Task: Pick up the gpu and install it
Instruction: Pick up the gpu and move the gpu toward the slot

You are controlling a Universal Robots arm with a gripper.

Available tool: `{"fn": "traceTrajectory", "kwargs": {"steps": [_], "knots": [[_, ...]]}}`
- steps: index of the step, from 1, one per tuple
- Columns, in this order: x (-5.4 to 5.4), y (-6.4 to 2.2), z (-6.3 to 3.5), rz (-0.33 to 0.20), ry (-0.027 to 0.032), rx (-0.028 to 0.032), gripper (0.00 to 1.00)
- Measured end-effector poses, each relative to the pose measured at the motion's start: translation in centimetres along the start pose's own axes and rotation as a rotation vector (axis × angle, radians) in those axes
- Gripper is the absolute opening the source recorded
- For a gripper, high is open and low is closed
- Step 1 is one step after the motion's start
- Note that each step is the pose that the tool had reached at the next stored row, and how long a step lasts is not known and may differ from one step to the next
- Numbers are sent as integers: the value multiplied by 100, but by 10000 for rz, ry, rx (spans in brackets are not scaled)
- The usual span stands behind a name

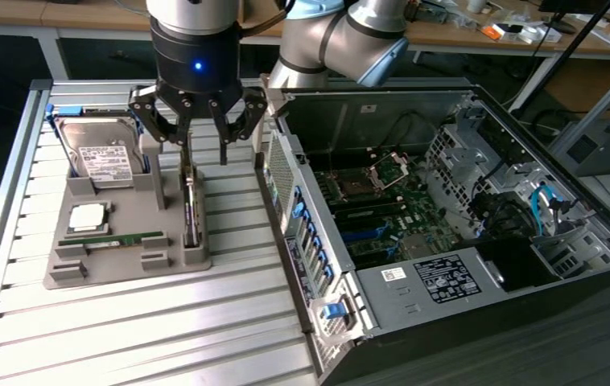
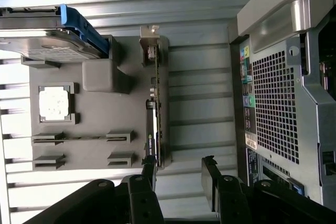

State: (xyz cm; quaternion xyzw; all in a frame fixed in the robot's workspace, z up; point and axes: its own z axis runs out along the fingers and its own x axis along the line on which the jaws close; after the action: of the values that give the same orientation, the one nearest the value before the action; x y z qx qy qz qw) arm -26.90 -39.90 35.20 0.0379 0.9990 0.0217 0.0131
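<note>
Your end effector point(image 1: 204, 154) hangs spread wide just above the gpu point(image 1: 190, 207), stood on edge in the grey holder point(image 1: 117, 261), presumably so jaws can straddle it.

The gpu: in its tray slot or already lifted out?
In. The gpu stands on edge in the grey tray slot; the open end effector hangs above it, gripping nothing.
</note>
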Motion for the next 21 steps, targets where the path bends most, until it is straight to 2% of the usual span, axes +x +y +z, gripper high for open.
{"fn": "traceTrajectory", "kwargs": {"steps": [21], "knots": [[17, -5, 91, 0, -1, -1, 48]]}}
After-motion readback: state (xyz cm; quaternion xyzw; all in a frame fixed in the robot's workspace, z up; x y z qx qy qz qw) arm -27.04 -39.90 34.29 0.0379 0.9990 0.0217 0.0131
